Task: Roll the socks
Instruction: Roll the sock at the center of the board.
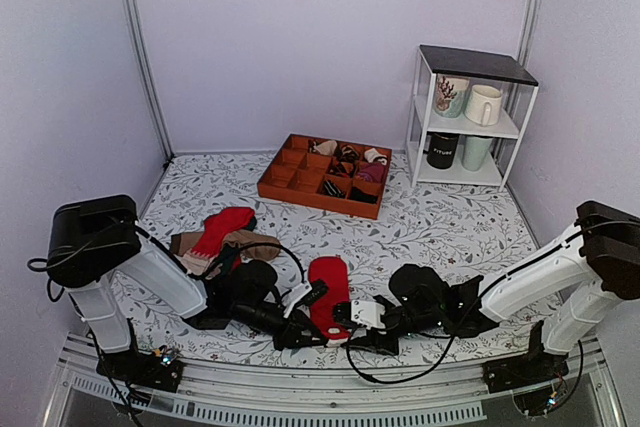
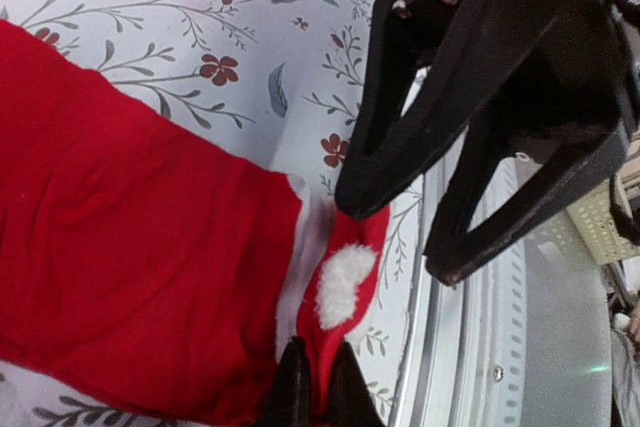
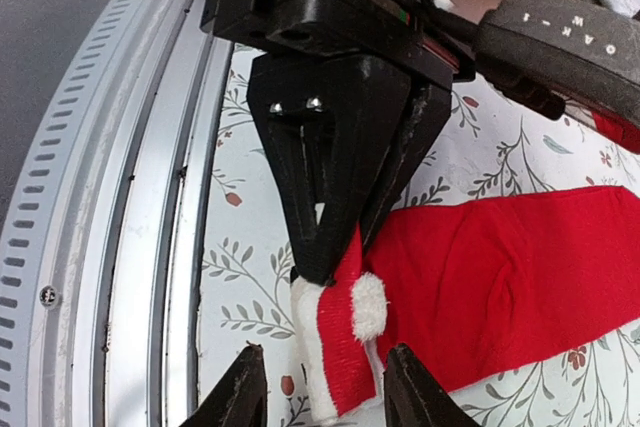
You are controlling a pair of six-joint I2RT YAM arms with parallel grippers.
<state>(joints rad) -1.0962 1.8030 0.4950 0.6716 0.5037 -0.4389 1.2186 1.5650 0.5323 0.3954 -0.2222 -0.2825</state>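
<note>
The bright red socks (image 1: 330, 289) lie flat near the table's front edge, with the whitish cuff toward the metal rail. In the left wrist view my left gripper (image 2: 317, 355) is shut on the folded cuff, beside a fluffy white patch (image 2: 343, 282), and the red socks (image 2: 130, 247) stretch away to the left. In the right wrist view my right gripper (image 3: 325, 355) stands open, one finger on each side of the socks' cuff (image 3: 345, 347). The left gripper (image 3: 325, 265) pinches that cuff from the left side. The two grippers (image 1: 325, 329) face each other.
An orange compartment tray (image 1: 278, 183) with rolled bundles sits at the back. A mixed sock heap (image 1: 225, 237) lies at the left. A white shelf (image 1: 470, 127) with mugs stands at the back right. The slotted metal rail (image 3: 130, 247) runs right beside the cuff.
</note>
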